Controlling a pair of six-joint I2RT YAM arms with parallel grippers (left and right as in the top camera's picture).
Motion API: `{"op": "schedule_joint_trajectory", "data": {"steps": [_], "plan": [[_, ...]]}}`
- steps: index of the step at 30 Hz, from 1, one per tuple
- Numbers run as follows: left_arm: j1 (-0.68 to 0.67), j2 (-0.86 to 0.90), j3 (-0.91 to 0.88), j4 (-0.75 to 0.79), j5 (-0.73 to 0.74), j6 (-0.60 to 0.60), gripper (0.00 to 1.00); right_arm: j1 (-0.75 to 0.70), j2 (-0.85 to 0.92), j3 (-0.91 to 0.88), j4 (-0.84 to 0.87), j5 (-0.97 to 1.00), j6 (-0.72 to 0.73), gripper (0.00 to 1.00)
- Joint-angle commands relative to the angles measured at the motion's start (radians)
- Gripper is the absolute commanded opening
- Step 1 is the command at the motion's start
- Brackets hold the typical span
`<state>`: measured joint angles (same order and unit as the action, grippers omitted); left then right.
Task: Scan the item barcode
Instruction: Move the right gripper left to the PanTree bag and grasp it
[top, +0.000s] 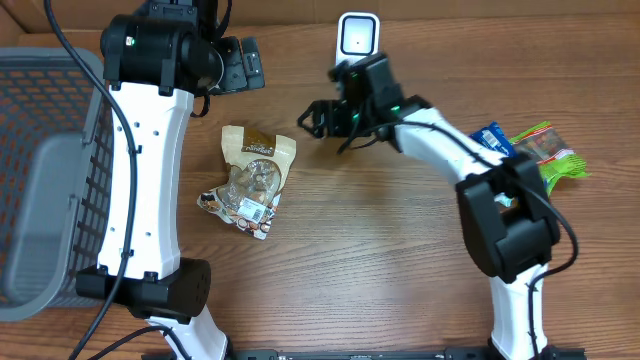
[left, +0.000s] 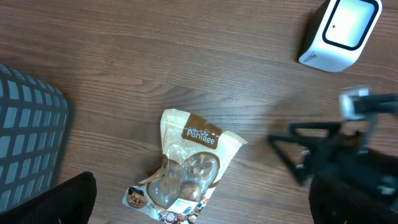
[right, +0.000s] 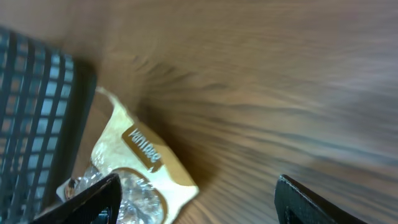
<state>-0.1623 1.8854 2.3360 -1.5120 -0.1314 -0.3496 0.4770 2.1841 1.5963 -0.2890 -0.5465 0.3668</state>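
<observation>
The item, a tan PanTree snack bag (top: 250, 180) with a clear window, lies flat on the wooden table. Its small white barcode label faces up near the lower end (left: 181, 205). The white scanner (top: 357, 38) stands at the back, also in the left wrist view as the scanner (left: 341, 31). My right gripper (top: 312, 122) is open, hovering just right of the bag's top end and apart from it; its view is blurred, with the bag (right: 134, 168) at its left finger. My left gripper (top: 238, 65) is open high above the bag (left: 189, 165), holding nothing.
A grey mesh basket (top: 40, 150) fills the table's left side, close to the left arm. A blue packet (top: 492, 138) and a green packet (top: 548, 152) lie at the right, beside the right arm.
</observation>
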Motion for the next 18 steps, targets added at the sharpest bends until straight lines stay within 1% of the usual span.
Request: {"op": "schedule_joint_trajectory", "data": {"steps": [1, 6, 9, 11, 13, 15, 17, 18], "plan": [[-0.002, 0.002, -0.002, 0.001, 0.001, -0.017, 1.00, 0.022, 0.018, -0.003, 0.035, -0.013, 0.008, 0.79], [-0.002, 0.002, -0.002, 0.001, 0.001, -0.017, 1.00, 0.059, 0.064, -0.003, 0.088, -0.001, 0.012, 0.79], [-0.002, 0.002, -0.002, 0.001, 0.001, -0.017, 1.00, 0.081, 0.094, -0.003, 0.107, 0.083, 0.035, 0.78], [-0.002, 0.002, -0.002, 0.001, 0.001, -0.017, 1.00, 0.097, 0.114, -0.003, 0.124, 0.120, 0.034, 0.77], [-0.002, 0.002, -0.002, 0.001, 0.001, -0.017, 1.00, 0.111, 0.128, -0.003, 0.137, 0.127, 0.034, 0.74], [-0.002, 0.002, -0.002, 0.001, 0.001, -0.017, 1.00, 0.123, 0.130, -0.003, 0.142, 0.127, 0.034, 0.68], [-0.002, 0.002, -0.002, 0.001, 0.001, -0.017, 1.00, 0.133, 0.130, -0.003, 0.142, 0.122, 0.034, 0.57], [-0.002, 0.002, -0.002, 0.001, 0.001, -0.017, 1.00, 0.138, 0.130, -0.003, 0.142, 0.111, 0.035, 0.49]]}}
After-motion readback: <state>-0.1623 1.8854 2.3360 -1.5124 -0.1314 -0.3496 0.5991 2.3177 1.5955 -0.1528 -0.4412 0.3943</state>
